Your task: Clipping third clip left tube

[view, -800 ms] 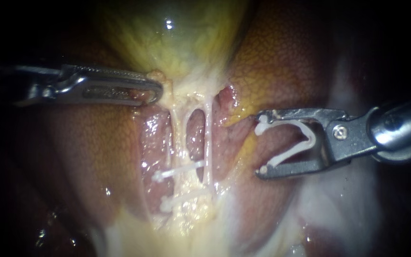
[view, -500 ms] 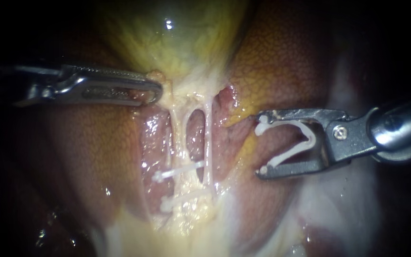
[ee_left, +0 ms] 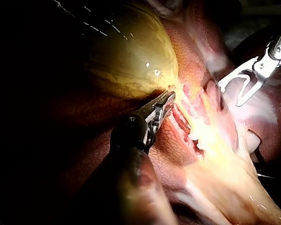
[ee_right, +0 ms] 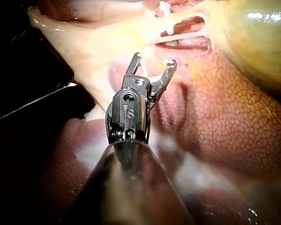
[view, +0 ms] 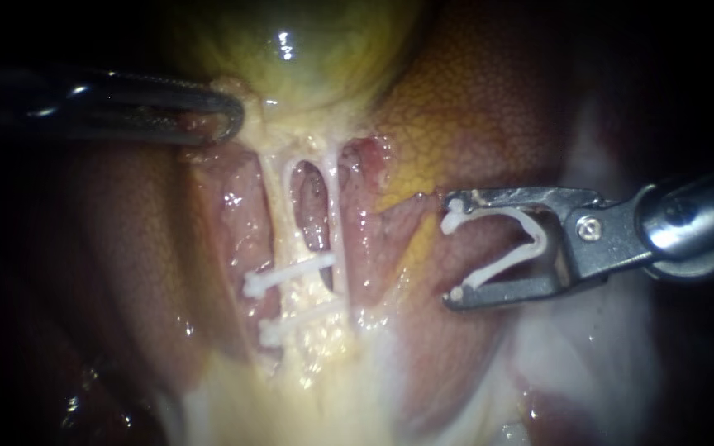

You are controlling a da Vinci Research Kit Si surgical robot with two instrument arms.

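The yellow-green gallbladder [view: 307, 58] narrows down into two pale tubes, the left tube [view: 277, 206] and the right tube [view: 336, 206]. Two white clips [view: 287, 275] [view: 299, 322] lie across the left tube low down. My left instrument [view: 229, 116] is shut on tissue at the gallbladder's neck, and its jaws [ee_left: 167, 99] show at the gallbladder's edge in the left wrist view. My right instrument [view: 452, 250] stands to the right of the tubes, apart from them. It holds an open white clip [view: 506, 248] between its spread jaws. Its own view shows the right instrument [ee_right: 154, 65] short of the tubes.
Mottled orange-brown liver [view: 489, 99] surrounds the tubes on both sides. Pale yellowish tissue [view: 316, 388] spreads below the clips. A whitish membrane [view: 572, 347] lies under the right instrument.
My left instrument has pulled the gallbladder's neck up and to the left. The tubes and both clips followed it. The right instrument has held its place.
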